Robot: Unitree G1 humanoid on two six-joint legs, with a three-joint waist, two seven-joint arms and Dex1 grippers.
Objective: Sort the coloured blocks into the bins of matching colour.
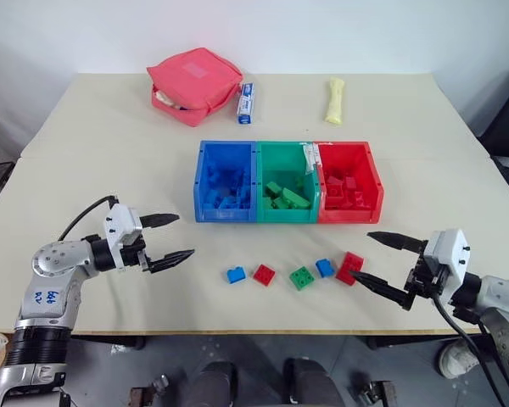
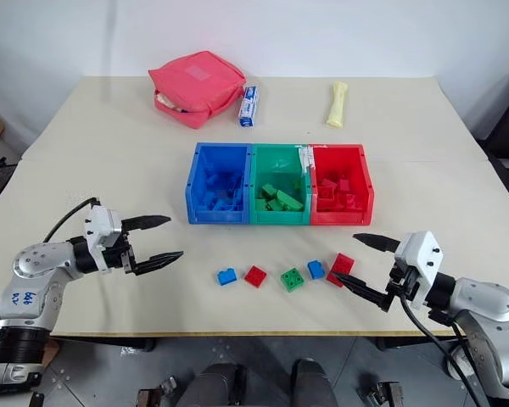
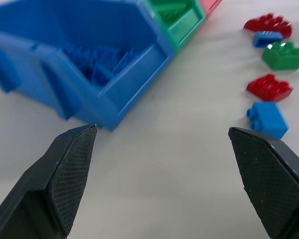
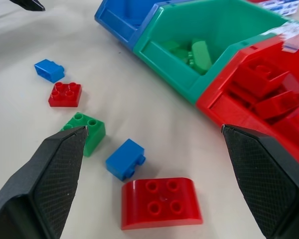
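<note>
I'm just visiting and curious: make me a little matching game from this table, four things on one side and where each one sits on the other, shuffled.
Things:
1. pink pouch
2. yellow roll
3. green bin
4. larger red block

Places:
A. between the blue bin and the red bin
B. far left part of the table, beside the small blue-and-white box
C. loose on the table, nearest the right gripper
D. far side of the table, beyond the red bin

Pairs: 1-B, 2-D, 3-A, 4-C
</note>
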